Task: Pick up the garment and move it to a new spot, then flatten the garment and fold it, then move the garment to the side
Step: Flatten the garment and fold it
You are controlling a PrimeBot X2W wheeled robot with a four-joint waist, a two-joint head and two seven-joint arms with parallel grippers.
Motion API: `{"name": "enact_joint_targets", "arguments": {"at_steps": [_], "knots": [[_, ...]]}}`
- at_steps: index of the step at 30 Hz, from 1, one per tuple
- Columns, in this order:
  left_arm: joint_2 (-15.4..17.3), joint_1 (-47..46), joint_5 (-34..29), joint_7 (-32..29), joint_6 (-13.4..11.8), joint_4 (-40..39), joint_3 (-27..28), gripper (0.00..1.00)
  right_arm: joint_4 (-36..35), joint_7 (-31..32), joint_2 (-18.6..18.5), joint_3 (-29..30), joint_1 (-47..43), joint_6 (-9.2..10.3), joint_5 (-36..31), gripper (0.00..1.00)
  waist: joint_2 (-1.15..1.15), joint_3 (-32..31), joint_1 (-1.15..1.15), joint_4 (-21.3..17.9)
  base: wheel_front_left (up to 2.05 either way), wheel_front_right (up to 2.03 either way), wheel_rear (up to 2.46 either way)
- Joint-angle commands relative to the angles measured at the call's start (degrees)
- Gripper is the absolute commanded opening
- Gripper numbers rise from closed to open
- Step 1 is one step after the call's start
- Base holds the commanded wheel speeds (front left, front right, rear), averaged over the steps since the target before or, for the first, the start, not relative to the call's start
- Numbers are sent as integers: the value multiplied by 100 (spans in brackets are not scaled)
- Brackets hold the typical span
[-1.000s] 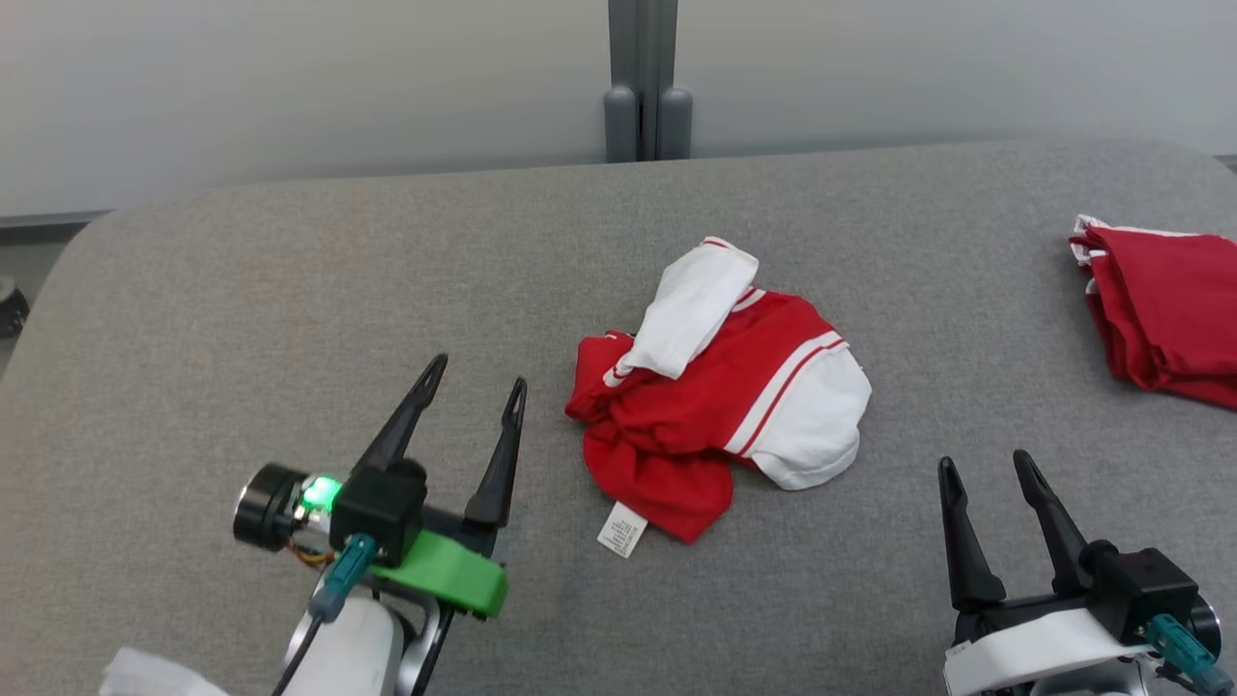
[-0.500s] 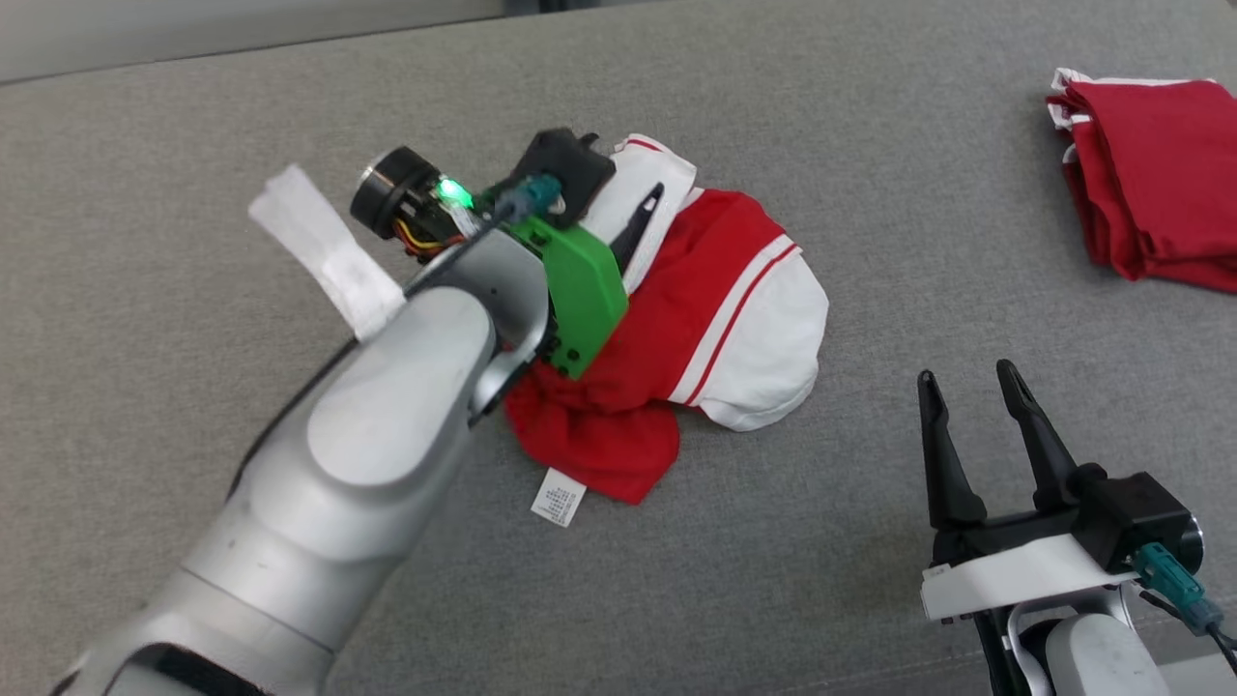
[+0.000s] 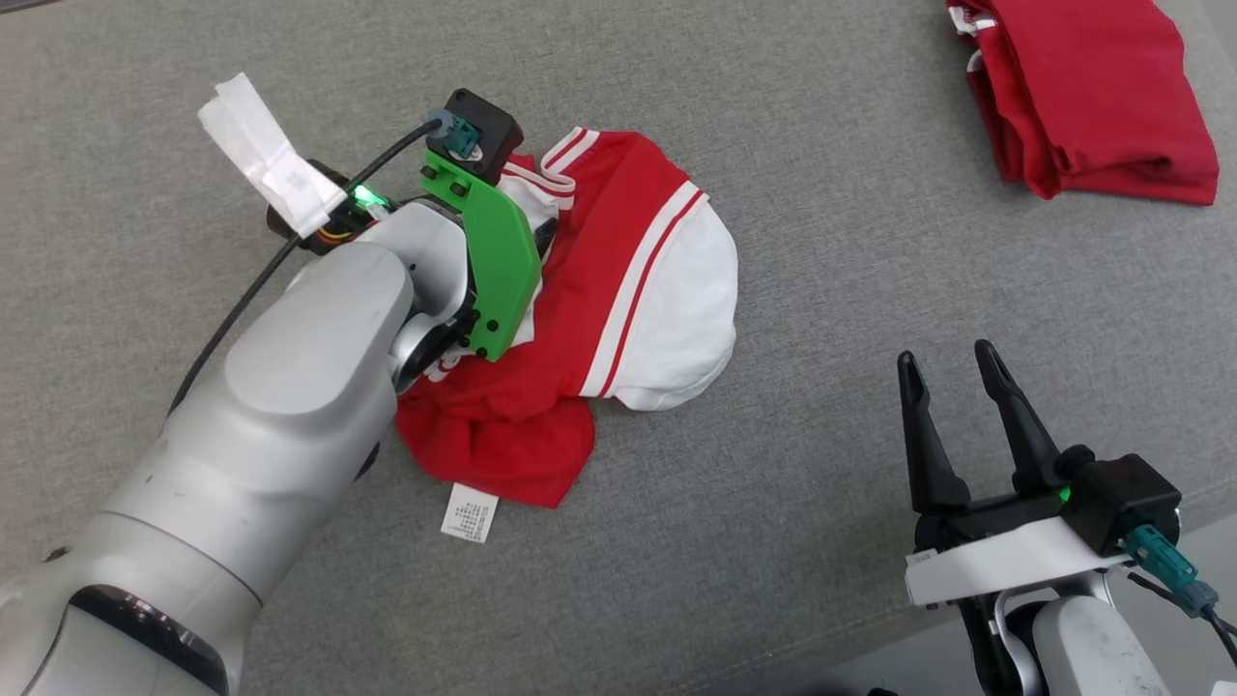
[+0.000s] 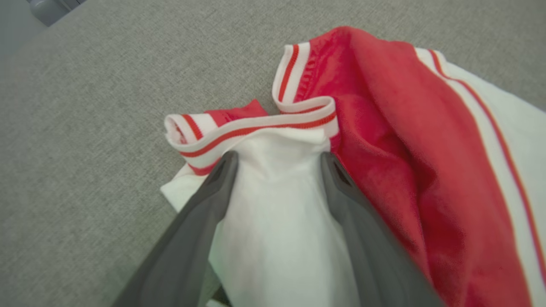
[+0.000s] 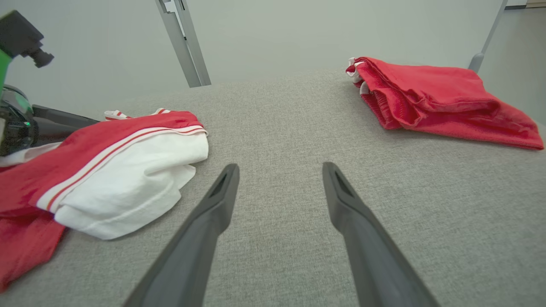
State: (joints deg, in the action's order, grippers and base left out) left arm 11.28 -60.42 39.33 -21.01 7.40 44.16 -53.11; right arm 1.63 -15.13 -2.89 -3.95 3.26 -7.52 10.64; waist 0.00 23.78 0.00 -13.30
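Observation:
A crumpled red and white garment point(image 3: 628, 280) lies on the grey padded surface point(image 3: 870, 242), with a white care label point(image 3: 469, 512) sticking out at its near edge. My left arm reaches over the garment's left side. In the left wrist view the left gripper point(image 4: 277, 160) is open, its two fingers pressed down either side of a white fold point(image 4: 277, 204) beside the striped cuff point(image 4: 256, 128). The right gripper point(image 3: 945, 360) stands open over bare surface to the garment's right, holding nothing; the right wrist view shows it too point(image 5: 278, 168), with the garment point(image 5: 119, 170) to its left.
A second red garment point(image 3: 1092, 97), folded, lies at the far right of the surface, also seen in the right wrist view point(image 5: 426, 94). The surface's front edge point(image 3: 1198, 493) runs close behind the right gripper. A grey post point(image 5: 183, 42) stands beyond the far edge.
The head camera has tilted down and closer. My left arm has swung forward from the near left onto the garment, and its fingers now straddle the white fold. The right gripper stays open.

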Motion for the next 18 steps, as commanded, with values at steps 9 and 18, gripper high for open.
{"name": "enact_joint_targets", "arguments": {"at_steps": [9,18], "knots": [[133,-439,488,1031,6,-77,-506,0,72,-1,-4,-14,82,6,165,100,0,-94,0,-225,0,0,0],[19,-1294,1392,1826,5,-1012,-569,0,142,-1,-3,74,-112,6,269,100,0,-691,0,-184,0,0,0]]}}
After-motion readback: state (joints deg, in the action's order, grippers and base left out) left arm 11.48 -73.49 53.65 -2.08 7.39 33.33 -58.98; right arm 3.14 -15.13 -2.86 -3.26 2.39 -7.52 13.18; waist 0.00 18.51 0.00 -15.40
